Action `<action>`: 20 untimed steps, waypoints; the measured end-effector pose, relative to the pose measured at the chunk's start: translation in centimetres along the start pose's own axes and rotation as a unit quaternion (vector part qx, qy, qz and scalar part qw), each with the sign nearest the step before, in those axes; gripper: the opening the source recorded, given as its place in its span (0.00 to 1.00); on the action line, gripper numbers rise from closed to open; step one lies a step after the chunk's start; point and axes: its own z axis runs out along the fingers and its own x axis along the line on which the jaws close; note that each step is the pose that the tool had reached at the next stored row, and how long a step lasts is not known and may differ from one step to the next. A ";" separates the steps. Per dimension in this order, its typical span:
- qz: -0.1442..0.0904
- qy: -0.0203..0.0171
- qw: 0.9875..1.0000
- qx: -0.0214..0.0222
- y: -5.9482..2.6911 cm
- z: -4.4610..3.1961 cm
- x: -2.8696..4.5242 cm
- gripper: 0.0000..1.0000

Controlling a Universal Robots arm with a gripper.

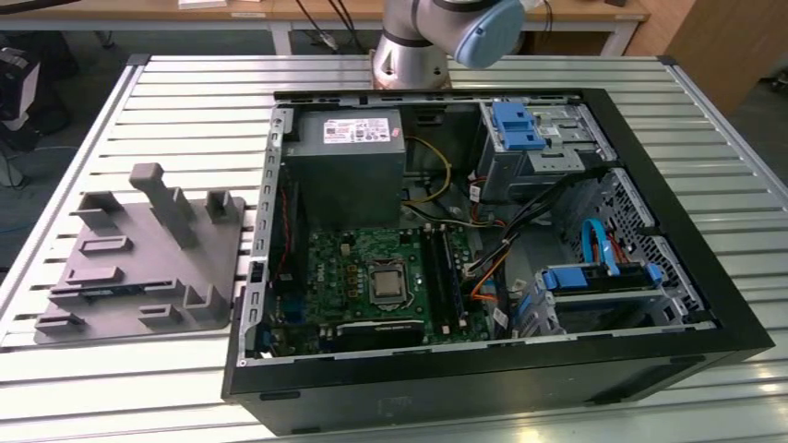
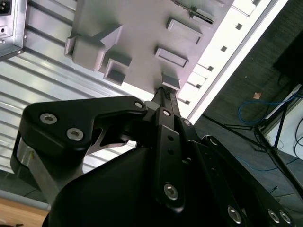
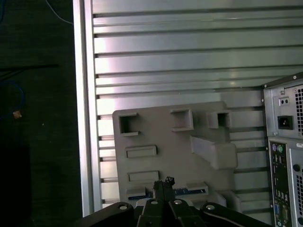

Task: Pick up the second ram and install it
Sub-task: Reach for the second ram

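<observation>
The second ram is a thin dark green-blue stick lying in a slot of the grey moulded tray, at the exterior view's left beside the open computer case. In the first wrist view the ram runs across the tray just past my gripper. The gripper hangs well above the tray with its fingers together and nothing between them. In the second wrist view the gripper points down at the tray's edge.
The open computer case lies on the slatted metal table, with the motherboard and long black memory slots inside. The arm's base stands behind the case. The table edge runs close to the tray.
</observation>
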 end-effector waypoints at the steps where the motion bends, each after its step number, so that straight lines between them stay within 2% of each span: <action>1: 0.000 0.000 1.000 0.000 -0.06 0.03 0.05 0.10; 20: 0.000 0.000 1.000 0.000 -0.85 0.53 0.95 0.10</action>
